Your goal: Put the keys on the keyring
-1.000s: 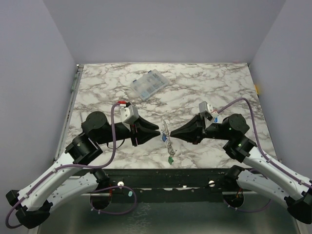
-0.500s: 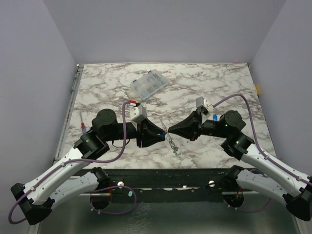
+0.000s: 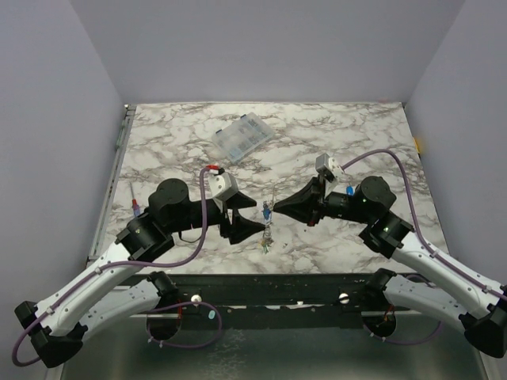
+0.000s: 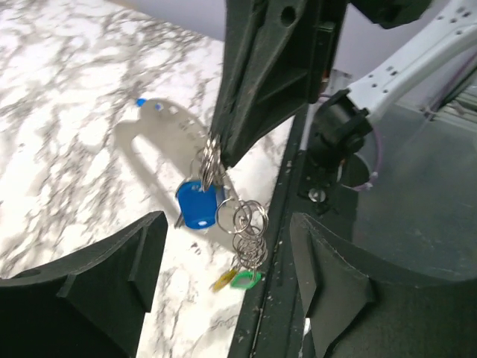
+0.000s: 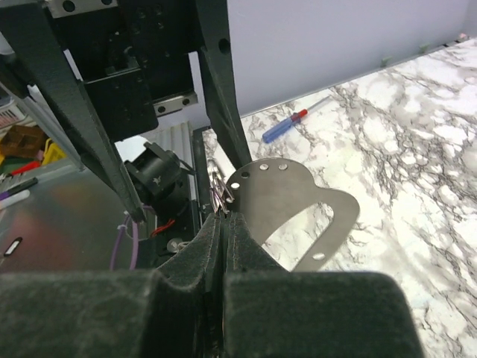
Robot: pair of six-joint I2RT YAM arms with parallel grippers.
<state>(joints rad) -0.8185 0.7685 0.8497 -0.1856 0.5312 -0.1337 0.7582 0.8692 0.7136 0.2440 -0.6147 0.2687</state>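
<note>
Currently: the right tool is clamped on one end of the pale grey-white flat oval keyring and holds it in the air above the near edge of the white marbled table, between the two arms. The left tool stands wide with nothing in it, facing the keyring and just beside it.

Left wrist view: a short chain of small wire rings hangs from the pinched end. A tiny blue-headed key sits just under the grip. A green-headed key and a yellow-headed key hang at the bottom of the chain. I cannot tell whether the rings pass through the loop itself or are only caught at the pinch.

Judgement: threading looks close to done, or the left tool is between grips.

Notes for doing the step well:
- Keep the right clamp firm and the keyring still, because the chain will swing freely.
- Bring the left tool in from below and to the side, and narrow it only once a key head lies squarely between the pads.
- Take a plastic head, not the thin shaft or the wire rings, which would likely slip.
- The bundle hangs near the table edge, so a drop may land off the marble.
- The red-and-blue screwdriver lies well apart and is not needed.
</note>
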